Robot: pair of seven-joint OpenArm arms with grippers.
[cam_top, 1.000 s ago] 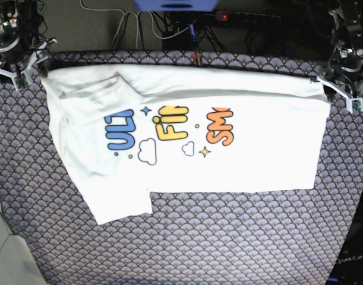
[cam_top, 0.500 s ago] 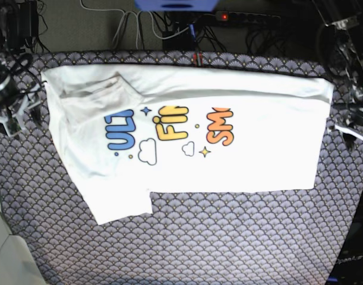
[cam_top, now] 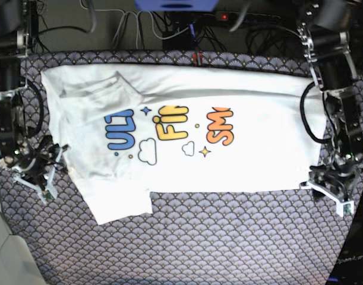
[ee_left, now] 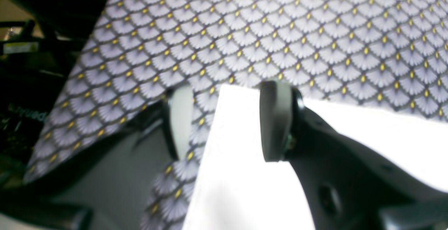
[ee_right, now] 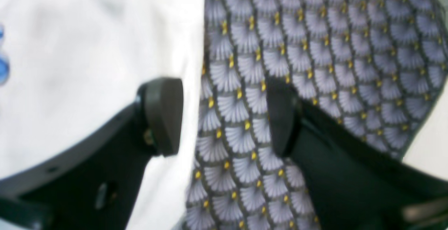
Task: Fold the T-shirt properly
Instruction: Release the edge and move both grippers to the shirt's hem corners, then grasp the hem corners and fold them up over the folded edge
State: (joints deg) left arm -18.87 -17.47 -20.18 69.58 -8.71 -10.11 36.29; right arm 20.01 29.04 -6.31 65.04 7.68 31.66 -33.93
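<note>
Fan-patterned lavender tablecloth (cam_top: 229, 237) under T-shirt (cam_top: 258, 154)

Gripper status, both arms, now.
Left gripper: open, empty, straddling a corner of the shirt.
Right gripper: open, empty, at the shirt's edge.

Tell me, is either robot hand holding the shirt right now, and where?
Neither. The left hand and right hand both stand open at the T-shirt edges, gripping nothing.

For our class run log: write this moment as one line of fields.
Item: large white printed cloth T-shirt, flat, top edge folded | left gripper: open, at near corner | right gripper: open, at side edge | held: nothing
</note>
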